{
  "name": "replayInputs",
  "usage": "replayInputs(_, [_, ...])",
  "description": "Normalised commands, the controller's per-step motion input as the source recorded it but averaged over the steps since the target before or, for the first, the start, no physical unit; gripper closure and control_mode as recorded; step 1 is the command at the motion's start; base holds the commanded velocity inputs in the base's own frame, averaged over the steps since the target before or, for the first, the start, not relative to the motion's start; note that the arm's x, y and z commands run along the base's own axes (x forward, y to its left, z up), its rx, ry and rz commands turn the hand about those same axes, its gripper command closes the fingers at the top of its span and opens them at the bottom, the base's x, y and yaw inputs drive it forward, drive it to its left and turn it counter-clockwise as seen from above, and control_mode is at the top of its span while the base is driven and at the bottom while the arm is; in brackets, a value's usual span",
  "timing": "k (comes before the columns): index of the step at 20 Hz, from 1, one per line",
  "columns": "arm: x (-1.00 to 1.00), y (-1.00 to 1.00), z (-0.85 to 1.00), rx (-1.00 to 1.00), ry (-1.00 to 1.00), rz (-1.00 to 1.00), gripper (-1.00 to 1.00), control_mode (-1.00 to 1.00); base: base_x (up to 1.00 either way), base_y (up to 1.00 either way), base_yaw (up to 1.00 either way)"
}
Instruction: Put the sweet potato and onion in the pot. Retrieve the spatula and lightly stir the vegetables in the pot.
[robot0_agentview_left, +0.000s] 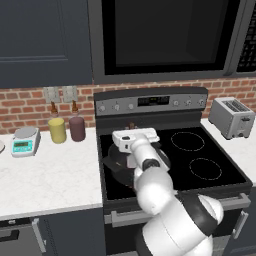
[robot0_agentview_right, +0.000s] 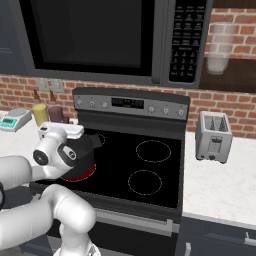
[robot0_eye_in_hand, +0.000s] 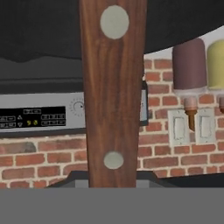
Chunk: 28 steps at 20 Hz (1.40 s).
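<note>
The stove (robot0_agentview_left: 220, 165) is the landmark. On its front left burner sits the pot (robot0_agentview_left: 116, 161), with the arm bent over it and the gripper (robot0_agentview_left: 131, 141) above the pot's rim. The spatula (robot0_eye_in_hand: 113, 94) runs straight across the hand camera's view, its brown riveted handle lying face-on from top to bottom. The jaws look clamped on that handle, though the fingertips are hidden. Stirring seems underway; the vegetables cannot be made out.
</note>
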Motion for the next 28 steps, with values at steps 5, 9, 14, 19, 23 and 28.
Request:
replayInputs(5, [0.00, -0.19, -0.54, 0.12, -0.28, 0.00, 1.00, -1.00, 0.00, 0.00, 0.00])
replayInputs(9, [0.00, -0.23, -0.43, 0.02, -0.09, 0.00, 1.00, -1.00, 0.00, 0.00, 0.00])
replayInputs(14, [0.00, -0.22, -0.43, 0.00, 0.00, -0.01, 1.00, -1.00, 0.00, 0.00, 0.00])
replayInputs(19, [0.00, -0.13, -0.50, -0.01, -0.01, -0.06, 1.00, -1.00, 0.00, 0.00, 0.00])
replayInputs(23, [0.02, -0.24, -0.45, -0.06, 0.00, -0.23, 1.00, -1.00, 0.00, 0.00, 0.00])
replayInputs(28, [0.00, -0.31, -0.34, -0.10, 0.00, -0.27, 1.00, -1.00, 0.00, 0.00, 0.00])
